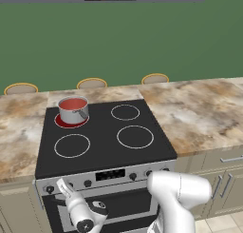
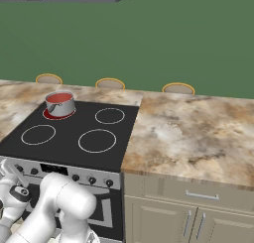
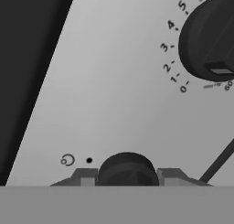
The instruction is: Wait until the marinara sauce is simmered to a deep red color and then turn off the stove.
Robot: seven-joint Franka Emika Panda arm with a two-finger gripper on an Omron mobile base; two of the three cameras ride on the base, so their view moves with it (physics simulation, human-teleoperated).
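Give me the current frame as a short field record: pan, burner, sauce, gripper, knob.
pan: small steel saucepan on the rear left burner of the stove, handle toward the front
burner: ring under the pan glows red; other three rings white
sauce: marinara sauce red, smooth disc inside the pan
gripper: gripper at the silver front panel, closed on a small black knob
neighbouring knob: larger in the hand view, numbered dial around it
counter: marble, both sides of the stove
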